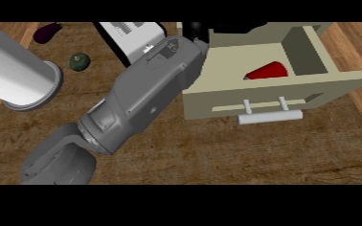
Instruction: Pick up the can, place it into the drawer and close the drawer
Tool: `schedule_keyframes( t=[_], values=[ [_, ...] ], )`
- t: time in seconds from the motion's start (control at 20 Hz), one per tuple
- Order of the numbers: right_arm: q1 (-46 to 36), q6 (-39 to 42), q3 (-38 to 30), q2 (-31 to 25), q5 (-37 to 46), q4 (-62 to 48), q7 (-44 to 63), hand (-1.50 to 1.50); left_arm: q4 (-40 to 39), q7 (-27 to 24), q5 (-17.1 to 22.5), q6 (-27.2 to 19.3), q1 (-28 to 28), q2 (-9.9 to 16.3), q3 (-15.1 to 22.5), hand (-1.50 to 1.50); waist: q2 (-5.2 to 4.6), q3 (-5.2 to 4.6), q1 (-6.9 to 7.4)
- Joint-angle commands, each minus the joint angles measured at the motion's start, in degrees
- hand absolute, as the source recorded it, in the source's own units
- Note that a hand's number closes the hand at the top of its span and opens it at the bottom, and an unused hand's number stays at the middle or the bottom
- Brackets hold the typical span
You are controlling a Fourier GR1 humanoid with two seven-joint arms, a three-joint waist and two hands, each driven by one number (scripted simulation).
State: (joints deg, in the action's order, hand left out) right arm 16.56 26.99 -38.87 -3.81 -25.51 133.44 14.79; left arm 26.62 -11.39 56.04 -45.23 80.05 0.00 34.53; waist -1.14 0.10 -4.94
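The beige drawer stands open at the right, its pale bar handle facing me. A red can lies inside on the drawer's floor, near the right inner wall. My left forearm runs from the lower left up to the drawer's far left corner. Only a black part of the left hand shows there, at the picture's top. The hand is apart from the can, with nothing seen in it. My right hand does not show.
A thick pale cylinder, standing on the table, crosses the left edge. A purple eggplant and a dark green fruit lie at the back left. A white box with a black edge stands behind the forearm.
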Motion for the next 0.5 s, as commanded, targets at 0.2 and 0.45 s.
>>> schedule_keyframes(
  t=[0.2,0.45],
  values=[
    [-6.25,1.83,3.26,-2.36,11.99,4.6,-6.09,-1.5,2.04,-4.01,3.05,-0.05,0.38,0.0,0.7,-1.5,-0.1,-0.02,0.77],
    [-8.55,2.67,8.1,-2.42,25.59,5.13,-9.41,-1.5,3.48,-5.66,2.82,-0.95,0.66,0.0,0.78,-1.5,0.39,-0.06,3.46]
  ],
)
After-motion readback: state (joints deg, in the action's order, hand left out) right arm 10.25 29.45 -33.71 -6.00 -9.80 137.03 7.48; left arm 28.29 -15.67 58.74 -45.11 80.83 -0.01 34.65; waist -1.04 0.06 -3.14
